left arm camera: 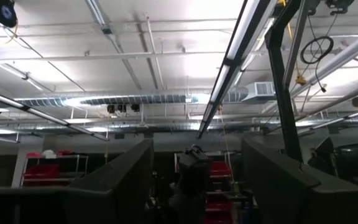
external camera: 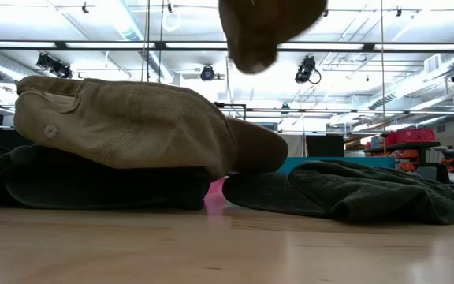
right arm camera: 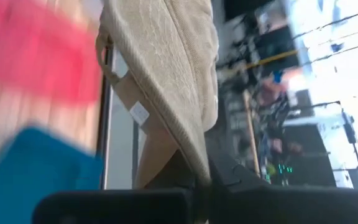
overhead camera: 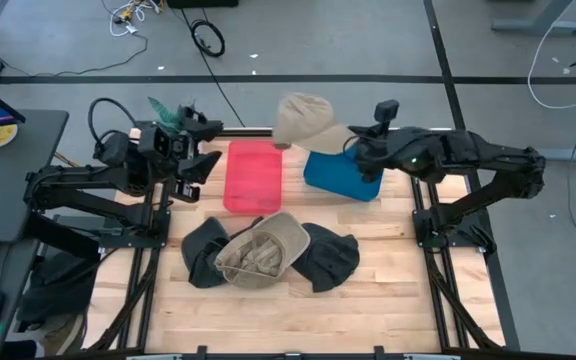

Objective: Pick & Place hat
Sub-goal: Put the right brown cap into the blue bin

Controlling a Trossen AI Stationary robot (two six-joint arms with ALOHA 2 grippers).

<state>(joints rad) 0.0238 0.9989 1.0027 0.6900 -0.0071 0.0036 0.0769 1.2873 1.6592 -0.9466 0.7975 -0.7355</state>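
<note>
Right gripper (overhead camera: 351,143) is up over the far side of the table, jaws clamped on a tan cap (overhead camera: 306,122) by its brim; from overhead I read the cap hanging in the air between the red bin (overhead camera: 253,176) and the blue bin (overhead camera: 341,175), touching neither. My right wrist camera confirms the grip: woven tan fabric (right arm camera: 166,68) and an inner label fill the frame right above the dark fingers (right arm camera: 241,180), with red and blue blurs of the bins to one side. Low camera catches only the underside of the lifted cap (external camera: 270,28) at the top edge. Left gripper (overhead camera: 190,160) sits raised beside the red bin at the table's left edge, jaws apart and holding nothing; its wrist camera looks up at the ceiling lights past two dark fingers (left arm camera: 114,186) standing well separated. On the wooden table (overhead camera: 368,300), near the front, a second tan hat (overhead camera: 263,250) lies upside down on top of two dark hats (overhead camera: 330,257), one showing at each side of it. From table height the tan hat (external camera: 124,122) rests across the dark ones (external camera: 345,189).
</note>
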